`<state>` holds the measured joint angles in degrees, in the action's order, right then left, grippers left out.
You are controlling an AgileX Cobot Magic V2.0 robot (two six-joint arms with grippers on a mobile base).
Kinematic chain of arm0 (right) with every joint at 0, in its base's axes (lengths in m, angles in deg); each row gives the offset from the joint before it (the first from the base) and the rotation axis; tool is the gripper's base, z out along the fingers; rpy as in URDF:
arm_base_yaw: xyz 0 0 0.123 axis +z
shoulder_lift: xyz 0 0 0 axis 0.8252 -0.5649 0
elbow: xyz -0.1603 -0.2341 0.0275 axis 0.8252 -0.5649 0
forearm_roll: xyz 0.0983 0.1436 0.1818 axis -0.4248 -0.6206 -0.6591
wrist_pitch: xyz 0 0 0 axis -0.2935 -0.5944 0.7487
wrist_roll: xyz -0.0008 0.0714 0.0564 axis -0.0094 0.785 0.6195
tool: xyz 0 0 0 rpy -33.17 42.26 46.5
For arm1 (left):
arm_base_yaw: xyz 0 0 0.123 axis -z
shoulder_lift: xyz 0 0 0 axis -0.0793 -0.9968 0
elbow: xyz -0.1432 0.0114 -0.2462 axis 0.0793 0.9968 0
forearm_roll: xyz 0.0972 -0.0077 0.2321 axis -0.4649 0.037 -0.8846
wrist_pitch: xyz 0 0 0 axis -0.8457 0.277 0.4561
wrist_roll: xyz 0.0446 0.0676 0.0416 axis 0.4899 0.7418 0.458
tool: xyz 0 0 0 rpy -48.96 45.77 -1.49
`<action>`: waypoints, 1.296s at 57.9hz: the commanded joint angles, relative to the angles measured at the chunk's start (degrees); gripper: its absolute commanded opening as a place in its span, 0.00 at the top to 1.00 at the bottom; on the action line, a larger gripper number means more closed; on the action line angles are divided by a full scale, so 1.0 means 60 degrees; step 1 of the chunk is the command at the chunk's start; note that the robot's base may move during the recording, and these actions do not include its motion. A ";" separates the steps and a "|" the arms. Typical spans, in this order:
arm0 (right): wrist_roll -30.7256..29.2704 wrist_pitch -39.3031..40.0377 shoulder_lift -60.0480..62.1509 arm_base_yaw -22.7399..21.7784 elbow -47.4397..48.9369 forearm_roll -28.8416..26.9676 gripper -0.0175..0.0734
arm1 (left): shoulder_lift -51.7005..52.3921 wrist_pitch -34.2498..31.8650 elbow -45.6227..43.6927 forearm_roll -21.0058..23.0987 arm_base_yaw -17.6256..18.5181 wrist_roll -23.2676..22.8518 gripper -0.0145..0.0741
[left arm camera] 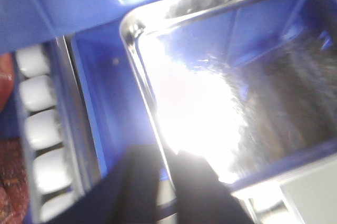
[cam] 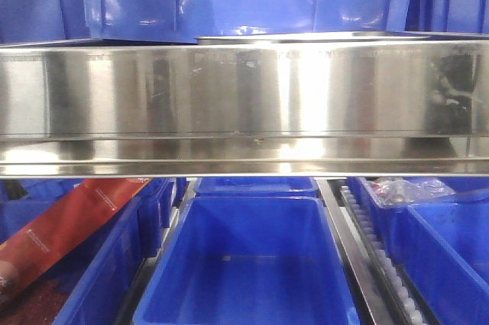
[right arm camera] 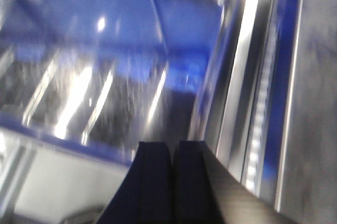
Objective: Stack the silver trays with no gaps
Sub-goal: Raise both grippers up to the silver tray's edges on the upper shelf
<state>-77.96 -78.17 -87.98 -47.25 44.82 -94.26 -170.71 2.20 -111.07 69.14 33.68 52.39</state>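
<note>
On my left wrist feed the left gripper (left arm camera: 166, 156) is nearly closed. Its two dark fingers (left arm camera: 134, 187) sit above the left rim of the silver tray (left arm camera: 226, 103). The thin out-turned edge runs straight down towards the slit between them, but the gripper is still above the tray and not holding that rim. The tray's flat floor throws a hard white glare, and its rounded corner sits toward the upper left of that view. A blue bin (left arm camera: 100, 103) shows just beside the rim, and a row of white rollers (left arm camera: 39, 129) runs down the far left.

On the right wrist feed the right gripper (right arm camera: 172, 149) has its fingers almost together, with only a narrow dark line between them. The picture is smeared. The tray's right edge comes down toward the right-hand finger, but I cannot tell whether any of it sits in the slit.

From the front camera both grippers are only dark shapes at the top edge, well apart. They sit above a thin strip of tray rim that peeks over a broad shiny steel rail (cam: 244, 95) spanning the whole width. Blue plastic walls stand behind. Below the rail the middle bin (cam: 244, 271) lies open in the centre. A red packet (cam: 72, 222) leans in the bin to its left, a roller track (cam: 388, 264) runs right of centre, and a clear bag (cam: 405, 187) sits at the right.
</note>
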 commanded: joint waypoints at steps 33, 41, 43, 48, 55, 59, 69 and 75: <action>-0.0010 0.1210 -0.1188 0.0015 0.0102 0.0122 0.42 | -0.1001 -0.0228 -0.0407 0.0156 0.0025 -0.0156 0.27; 0.0008 0.1258 -0.1513 0.0015 0.0102 0.0122 0.42 | -0.1163 -0.0370 -0.0407 0.0161 0.0008 -0.0156 0.27; 0.0008 0.1307 -0.1576 0.0015 0.0102 0.0122 0.42 | -0.1176 -0.0370 -0.0407 0.0178 0.0008 -0.0156 0.27; 0.0074 0.1458 -0.1721 0.0015 0.0102 0.0122 0.42 | -0.1308 -0.0370 -0.0407 0.0177 -0.0046 -0.0350 0.27; 0.0320 0.1526 -0.1883 0.0015 0.0102 0.0122 0.42 | -0.1440 -0.0385 -0.0407 0.0372 -0.0114 -0.0512 0.27; 0.0340 0.1546 -0.1957 0.0015 0.0102 0.0122 0.42 | -0.1503 -0.0392 -0.0407 0.0573 -0.0156 -0.0512 0.27; 0.0340 0.1546 -0.2074 0.0015 0.0102 0.0122 0.42 | -0.1525 -0.0434 -0.0407 0.0598 -0.0156 -0.0568 0.27; 0.0340 0.1583 -0.2075 0.0015 0.0102 0.0122 0.42 | -0.1525 -0.0546 -0.0407 0.0618 -0.0156 -0.0628 0.27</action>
<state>-75.98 -69.91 -100.58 -47.25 44.82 -94.16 -180.01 0.27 -113.21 72.39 33.03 49.40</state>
